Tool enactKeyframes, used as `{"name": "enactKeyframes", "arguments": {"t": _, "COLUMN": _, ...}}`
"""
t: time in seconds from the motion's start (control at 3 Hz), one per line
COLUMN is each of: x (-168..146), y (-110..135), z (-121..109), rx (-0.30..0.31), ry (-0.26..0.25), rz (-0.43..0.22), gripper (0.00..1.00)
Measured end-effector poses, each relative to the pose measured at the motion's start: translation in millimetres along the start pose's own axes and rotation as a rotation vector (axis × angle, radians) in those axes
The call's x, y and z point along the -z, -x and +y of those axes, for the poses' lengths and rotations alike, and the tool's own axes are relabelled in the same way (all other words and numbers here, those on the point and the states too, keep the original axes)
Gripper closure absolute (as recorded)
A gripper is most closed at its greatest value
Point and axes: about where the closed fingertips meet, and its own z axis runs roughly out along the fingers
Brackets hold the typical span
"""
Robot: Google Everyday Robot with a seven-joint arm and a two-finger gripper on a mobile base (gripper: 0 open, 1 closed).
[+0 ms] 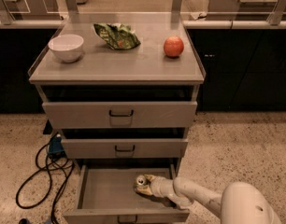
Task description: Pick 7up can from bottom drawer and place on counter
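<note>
Presently, the 7up can (141, 180) stands upright on the grey floor of the bottom drawer (103, 193), right of centre, shiny top up. Upright suits a side-on grasp, which is likely why your gripper (145, 186) meets it from the right at can height. Contact: the gripper is against the can, possibly around it. Whether it has clamped on you cannot tell from this view, so log the grip as unconfirmed. The drawer is pulled well out, so the can sits forward of the middle drawer (124, 148); my reading is that this leaves room for a lift. Arm (194, 195) pose: it enters from the lower right, forearm low over the drawer's right front corner, wrist pointing left into the tray. Above, the counter (119, 66) carries a white bowl (66, 46) at left, a green snack bag (117, 35) at the back, and an apple (173, 46) at right. Bare surface along the front edge looks a plausible set-down zone. The can is not yet lifted.
</note>
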Motion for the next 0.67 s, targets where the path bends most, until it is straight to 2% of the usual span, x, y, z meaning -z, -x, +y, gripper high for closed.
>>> {"name": "enactKeyframes", "arguments": {"t": 0.33, "x": 3.4, "y": 2.3, "z": 5.8, "rx": 0.023, "ry": -0.014, "rz": 0.028, "gripper": 1.0}}
{"name": "enactKeyframes", "arguments": {"t": 0.67, "x": 47.4, "y": 30.5, "z": -17.5, "rx": 0.116, "ry": -0.115, "rz": 0.102, "gripper": 1.0}}
